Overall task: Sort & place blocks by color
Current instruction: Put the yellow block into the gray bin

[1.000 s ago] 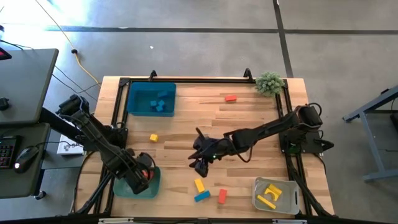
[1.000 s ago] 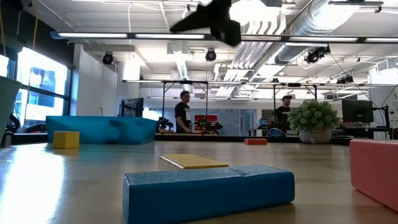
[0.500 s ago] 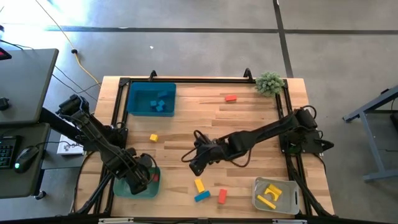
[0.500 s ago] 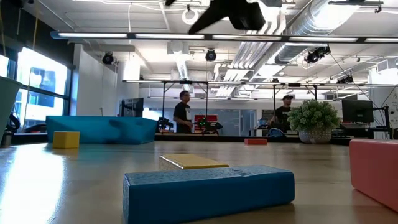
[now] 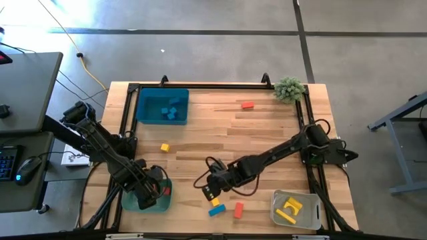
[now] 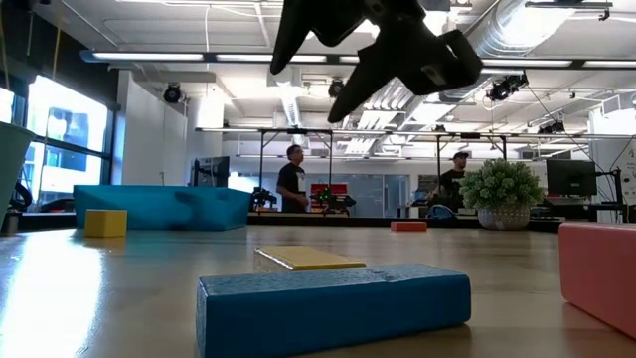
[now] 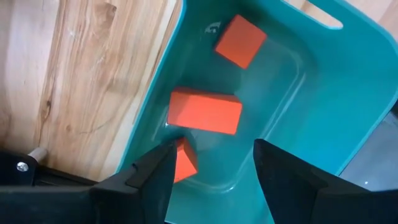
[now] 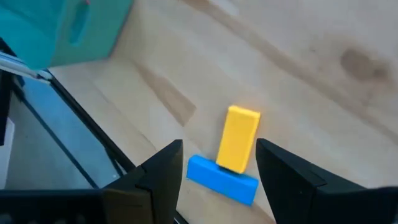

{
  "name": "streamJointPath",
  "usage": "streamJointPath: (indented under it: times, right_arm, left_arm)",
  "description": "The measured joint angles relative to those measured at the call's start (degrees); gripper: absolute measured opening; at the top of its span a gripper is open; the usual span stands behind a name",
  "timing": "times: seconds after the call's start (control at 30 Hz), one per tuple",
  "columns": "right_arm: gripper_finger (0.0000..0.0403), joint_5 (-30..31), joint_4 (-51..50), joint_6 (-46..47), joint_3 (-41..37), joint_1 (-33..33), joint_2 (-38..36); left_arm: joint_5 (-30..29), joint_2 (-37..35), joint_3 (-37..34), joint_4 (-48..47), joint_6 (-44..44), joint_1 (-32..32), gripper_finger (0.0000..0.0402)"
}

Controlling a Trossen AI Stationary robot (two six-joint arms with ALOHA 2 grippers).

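While both grippers stand with fingers spread and hold nothing, the blocks divide as follows. Three red-orange blocks [image 7: 206, 112] lie in the teal bin [image 7: 323, 93], below and between the fingers of the left gripper [image 7: 211, 180]. A yellow bar [image 8: 238, 138], flat-faced and oblong, lies ahead of the gap between the fingers of the right gripper [image 5: 212, 193], one end touching a blue bar [image 8: 222, 179]. Beyond these, a red-orange block [image 5: 238, 211] lies just beside the blue bar; a yellow cube [image 5: 164, 147] and a further red-orange block [image 5: 247, 105] lie well apart from both grippers. Blue pieces [image 5: 170, 111], too clustered to count, lie in the right part of the blue bin [image 5: 143, 100]; two yellow pieces [image 5: 289, 207] lie in the clear bin [image 5: 277, 200]. Against one second ago, the right gripper has moved down toward the yellow bar, and the left fingers have widened over the teal bin.
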Motion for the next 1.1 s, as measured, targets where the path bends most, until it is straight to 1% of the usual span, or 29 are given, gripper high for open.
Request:
streamJointPath:
  times: [0.2, 0.37, 0.5, 0.67, 0.83, 0.93, 1.1]
  right_arm:
    - [0.0188, -0.3, 1.9, 3.1, 0.0, 1.8, 1.6]
    - [0.0188, 0.3, 6.9, 3.1, 0.3, 2.7, 1.9]
    - [0.0188, 0.8, 6.9, 2.9, 2.9, 3.0, 1.8]
    - [0.0188, 3.5, 7.0, 1.2, 6.5, 3.0, 1.8]
    - [0.0188, 4.6, 4.2, 0.9, 6.9, 2.9, 1.9]
    - [0.0188, 3.1, 2.0, 1.5, 7.0, 2.9, 3.2]
    - [0.0188, -2.9, 2.0, 2.7, 7.0, 2.9, 7.3]
  left_arm:
    - [-0.2, 0.0, 0.0, 0.1, 0.0, 0.0, 0.0203]
    - [-0.2, 0.0, 0.0, 0.1, 0.0, 0.0, 0.0204]
    - [-0.2, 0.0, 0.0, 0.1, 0.0, 0.0, 0.0203]
    - [-0.2, 0.0, 0.0, 0.1, -0.1, 0.0, 0.0204]
    - [-0.5, 0.0, 0.0, 0.1, -0.1, 0.0, 0.0203]
    - [-1.6, 0.0, 0.0, 0.0, 0.0, 0.1, 0.0202]
    - [-2.8, 0.0, 0.0, 0.1, 0.0, 0.1, 0.0204]
